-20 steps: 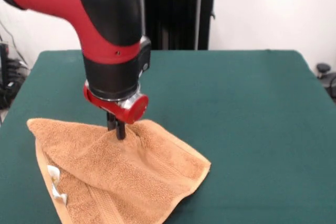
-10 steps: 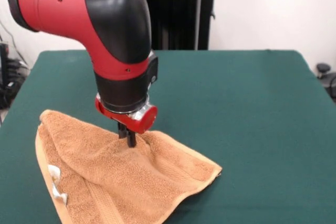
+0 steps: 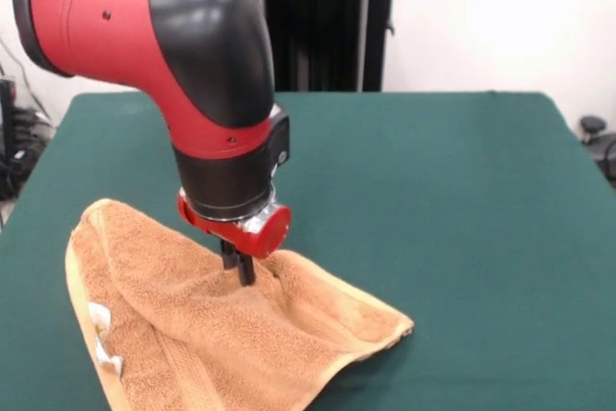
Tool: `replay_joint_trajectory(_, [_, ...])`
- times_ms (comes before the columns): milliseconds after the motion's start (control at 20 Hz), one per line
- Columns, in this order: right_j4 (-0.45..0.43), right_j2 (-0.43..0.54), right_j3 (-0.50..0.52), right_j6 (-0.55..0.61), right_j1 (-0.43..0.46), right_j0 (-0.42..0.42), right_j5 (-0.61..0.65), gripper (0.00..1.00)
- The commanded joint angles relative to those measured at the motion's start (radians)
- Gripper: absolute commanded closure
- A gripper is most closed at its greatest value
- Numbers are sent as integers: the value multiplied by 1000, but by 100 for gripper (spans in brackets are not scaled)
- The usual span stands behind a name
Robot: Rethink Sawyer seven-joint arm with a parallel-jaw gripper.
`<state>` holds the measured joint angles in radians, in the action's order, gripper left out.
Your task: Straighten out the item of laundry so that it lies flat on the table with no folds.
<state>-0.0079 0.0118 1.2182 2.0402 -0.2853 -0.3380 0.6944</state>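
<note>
The orange-tan terry towel (image 3: 183, 334) lies rumpled at the near left of the dark green table (image 3: 443, 199), folded over itself, with its small white tag (image 3: 101, 334) near its left edge. Its lower part runs off the bottom of the front view. My gripper (image 3: 241, 271) comes down from the red and black arm and is shut on a pinch of the towel near its far edge, which is tented up around the fingers. The right corner of the towel (image 3: 399, 324) points right along the table.
The black robot pedestal (image 3: 322, 21) stands at the table's far side. The table's right and far parts show bare green felt. Dark cables lie off the table at the left edge (image 3: 14, 141).
My gripper has moved right and a little toward the camera, dragging the pinched towel with it. The towel's right corner has slid right and its left far corner has drawn inward.
</note>
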Motion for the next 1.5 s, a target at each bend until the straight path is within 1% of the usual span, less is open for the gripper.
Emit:
replay_joint_trajectory(50, [-19, 228, -21, -59, 95, 29, -189, 100])
replay_joint_trajectory(250, [-10, 193, -101, -16, 113, 70, -114, 100])
replay_joint_trajectory(500, [1, 158, -136, 34, 132, 93, -78, 100])
replay_joint_trajectory(600, [1, 153, -142, 36, 134, 96, -71, 100])
replay_joint_trajectory(650, [-5, 133, -150, 53, 135, 109, -59, 100])
replay_joint_trajectory(800, [2, 123, -152, 73, 138, 112, -58, 100])
replay_joint_trajectory(1000, [7, 120, -119, 94, 128, 109, -87, 100])
replay_joint_trajectory(1500, [-4, 125, -69, 63, 98, 92, -83, 100])
